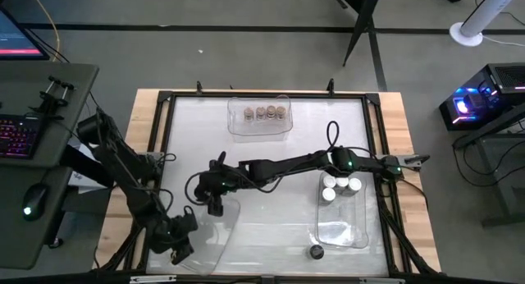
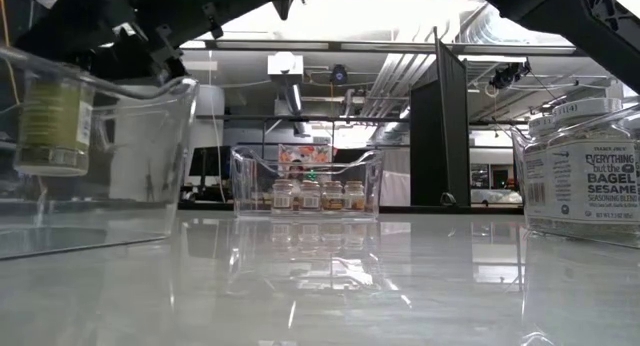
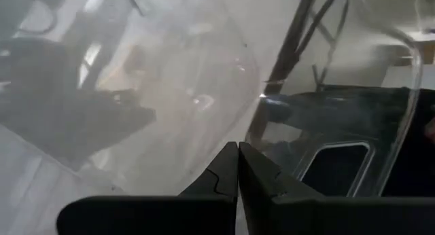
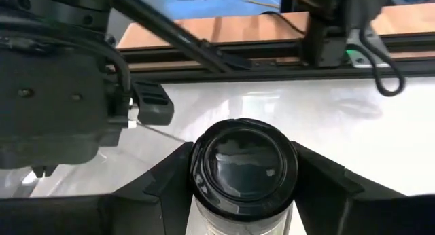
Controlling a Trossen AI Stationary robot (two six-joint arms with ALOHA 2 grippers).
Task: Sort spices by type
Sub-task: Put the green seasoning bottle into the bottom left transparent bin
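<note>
My right gripper reaches across the table from the right and is shut on a black-lidded spice jar. The jar hangs inside the near-left clear bin, seen through the bin's wall in the low view. My left gripper is at that bin's left wall, fingers shut. Several tan-lidded jars stand in the far bin. Four white-lidded jars stand in the right bin. Another black-lidded jar stands on the table near the near edge. My right gripper pinches the jar between its two fingers, one on each side of the body just under the black lid, coming from above. The jar hangs upright, its bottom clear of the bin's floor. My left gripper is shut at the bin's left wall; the clear rim runs down into the fingertips, so a single wall layer looks pinched. The contact itself is hidden between the fingers.
A large labelled seasoning jar stands close on the right in the low view. Black rails frame the white table top. There is bare table between the left and right bins. The right arm stretches over the table's middle.
</note>
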